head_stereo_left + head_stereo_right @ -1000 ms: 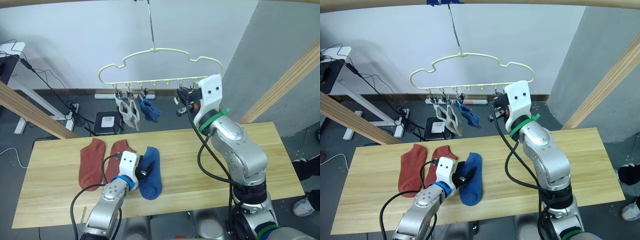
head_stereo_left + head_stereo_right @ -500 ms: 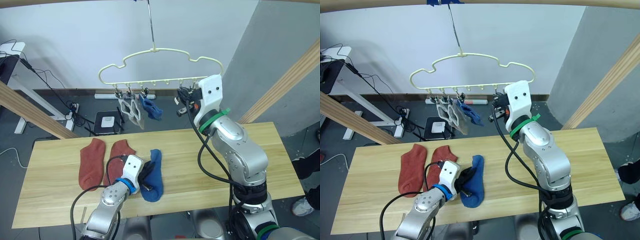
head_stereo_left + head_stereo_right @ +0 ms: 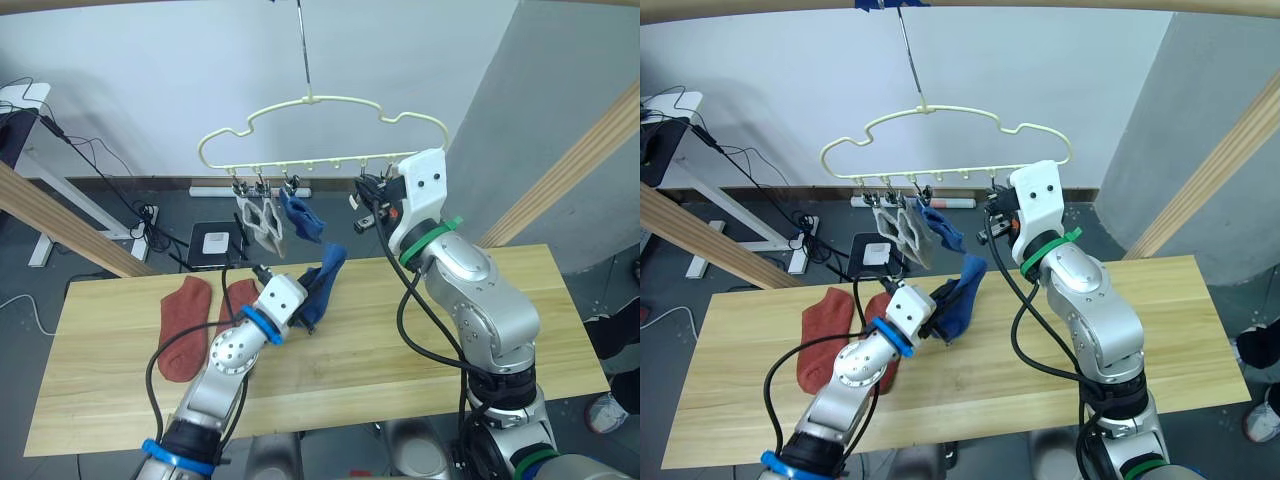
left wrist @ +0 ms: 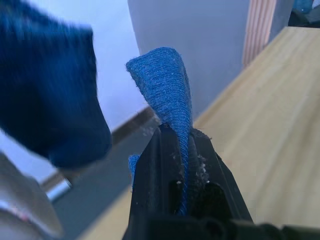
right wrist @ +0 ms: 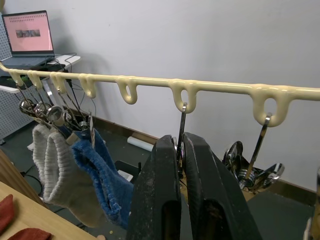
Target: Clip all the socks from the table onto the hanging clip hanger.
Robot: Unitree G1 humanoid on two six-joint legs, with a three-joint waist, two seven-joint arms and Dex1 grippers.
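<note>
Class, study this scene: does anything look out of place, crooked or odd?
Nothing stands out. The left pincer holds a blue sock raised above the table, the right pincer grips a clip on the clip hanger, and two rust-red socks lie flat.

Humanoid robot arms: silver-grey jointed metal shells, white block-shaped wrist housings with small dark screw holes, black two-finger grippers, looping black cables, blue band at left wrist (image 3: 256, 324), green band at right wrist (image 3: 424, 237).
</note>
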